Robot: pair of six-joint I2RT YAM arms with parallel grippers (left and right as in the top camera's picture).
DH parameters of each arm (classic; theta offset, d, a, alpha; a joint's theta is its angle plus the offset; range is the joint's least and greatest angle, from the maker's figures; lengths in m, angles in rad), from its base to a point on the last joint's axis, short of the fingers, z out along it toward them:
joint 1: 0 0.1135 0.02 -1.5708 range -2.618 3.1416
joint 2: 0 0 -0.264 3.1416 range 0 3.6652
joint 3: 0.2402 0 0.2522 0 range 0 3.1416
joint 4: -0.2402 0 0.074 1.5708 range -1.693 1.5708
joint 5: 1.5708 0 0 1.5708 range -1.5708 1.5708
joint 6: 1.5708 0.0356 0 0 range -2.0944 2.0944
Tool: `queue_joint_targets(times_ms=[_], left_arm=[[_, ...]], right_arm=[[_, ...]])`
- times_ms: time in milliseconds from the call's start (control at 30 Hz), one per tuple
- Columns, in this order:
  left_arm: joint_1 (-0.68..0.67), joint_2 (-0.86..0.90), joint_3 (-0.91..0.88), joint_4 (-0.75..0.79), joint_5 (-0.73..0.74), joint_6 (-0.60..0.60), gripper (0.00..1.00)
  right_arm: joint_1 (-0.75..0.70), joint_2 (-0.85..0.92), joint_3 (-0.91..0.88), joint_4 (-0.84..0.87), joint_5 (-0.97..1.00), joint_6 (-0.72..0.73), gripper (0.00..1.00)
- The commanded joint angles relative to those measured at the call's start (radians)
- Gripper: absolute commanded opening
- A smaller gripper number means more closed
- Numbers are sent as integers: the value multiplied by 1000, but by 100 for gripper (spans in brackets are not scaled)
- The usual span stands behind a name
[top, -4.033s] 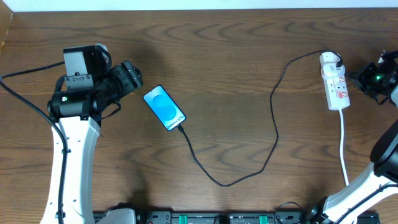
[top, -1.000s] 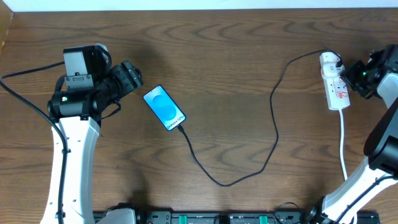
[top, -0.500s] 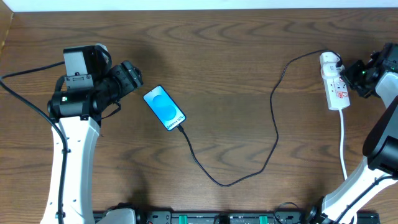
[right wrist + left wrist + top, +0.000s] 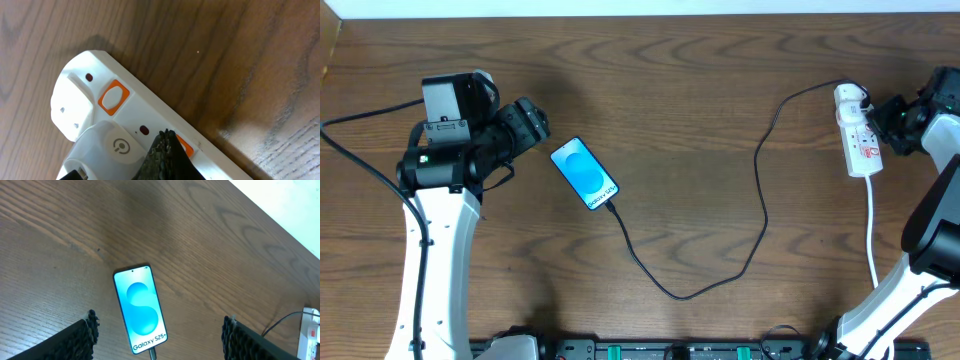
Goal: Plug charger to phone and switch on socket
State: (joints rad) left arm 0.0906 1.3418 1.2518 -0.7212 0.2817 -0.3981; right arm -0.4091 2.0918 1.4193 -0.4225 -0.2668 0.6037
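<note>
The phone point(image 4: 584, 173) lies screen up on the table, blue screen lit; in the left wrist view point(image 4: 140, 308) it reads "Galaxy S25+". The thin black charger cable point(image 4: 760, 190) runs from the phone's lower end point(image 4: 152, 353) in a loop to a white adapter point(image 4: 112, 150) plugged into the socket point(image 4: 857, 130). My left gripper point(image 4: 157, 340) is open, hovering beside the phone's upper end. My right gripper point(image 4: 167, 150) is shut, its tip against an orange switch point(image 4: 181, 147) on the socket point(image 4: 80, 95).
A second orange switch point(image 4: 113, 97) sits near the socket's rounded end. The socket's thick white cord point(image 4: 873, 230) runs toward the front edge at the right. The table's far edge point(image 4: 640, 12) meets a white surface.
My right gripper has moved left from beside the socket to the right edge of its middle. The left arm, phone and cable have not moved.
</note>
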Motion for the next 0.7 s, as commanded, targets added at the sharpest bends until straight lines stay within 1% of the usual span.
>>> queue_joint_targets(times_ms=[0, 500, 667], left_arm=[[4, -5, 3, 1, -11, 8, 80], [4, -5, 3, 0, -11, 8, 80], [4, -5, 3, 0, -11, 8, 80]], right_arm=[[151, 42, -42, -37, -286, 39, 1], [179, 41, -42, -45, -286, 35, 1], [178, 41, -42, -40, -315, 35, 1]])
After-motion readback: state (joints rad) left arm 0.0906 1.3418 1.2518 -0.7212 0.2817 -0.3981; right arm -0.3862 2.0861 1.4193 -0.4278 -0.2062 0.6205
